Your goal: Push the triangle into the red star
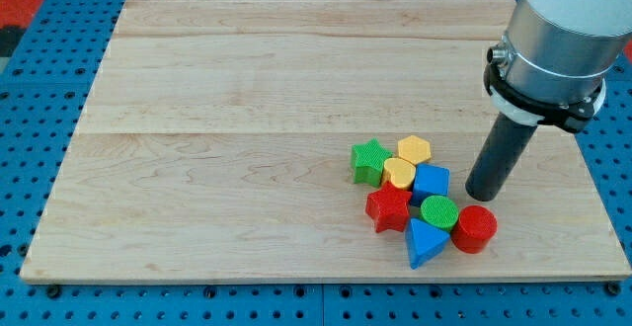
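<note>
Camera view shows a wooden tabletop (247,119) with all the blocks crowded into one cluster toward the view's lower right. The blue triangle (425,242) lies at the bottom of that cluster, its upper left edge touching or just beside the red star (388,208), with the green cylinder (438,212) against its top and the red cylinder (475,229) just beside it on the view's right. Above these sit a blue block (431,182), a yellow heart (400,173), a yellow hexagon (414,150) and a green star (369,161).

There is no gripper here, so nothing stands apart or together; the arm ends in a dark rod, and my tip (481,196) rests on the board to the view's right of the blue block and just above the red cylinder, touching neither as far as I can tell.

The risk is the crowding. From where it stands, a straight push toward the triangle would likely strike the red cylinder or green cylinder first and scatter the cluster, perhaps knocking the red star away. The triangle's sloped faces could also make it pivot and slide past the star.
</note>
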Controlling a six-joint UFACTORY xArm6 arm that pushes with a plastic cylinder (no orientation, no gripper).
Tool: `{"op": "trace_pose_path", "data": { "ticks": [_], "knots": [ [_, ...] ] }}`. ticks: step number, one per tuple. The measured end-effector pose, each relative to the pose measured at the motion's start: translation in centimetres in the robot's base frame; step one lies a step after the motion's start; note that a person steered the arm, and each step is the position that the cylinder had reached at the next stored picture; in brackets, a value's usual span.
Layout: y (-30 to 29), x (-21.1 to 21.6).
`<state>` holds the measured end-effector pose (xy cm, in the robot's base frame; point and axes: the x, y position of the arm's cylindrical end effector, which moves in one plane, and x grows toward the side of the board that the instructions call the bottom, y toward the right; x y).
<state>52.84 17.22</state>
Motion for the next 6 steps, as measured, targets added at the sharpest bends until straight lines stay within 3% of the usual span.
{"op": "trace_pose_path", "data": {
  "ticks": [1, 3, 4, 5, 6],
  "knots": [
    [6.2, -0.3],
    [10.4, 8.8],
    [6.0, 9.0],
    [-3.1, 8.7],
    [-5.5, 8.8]
  ]
}}
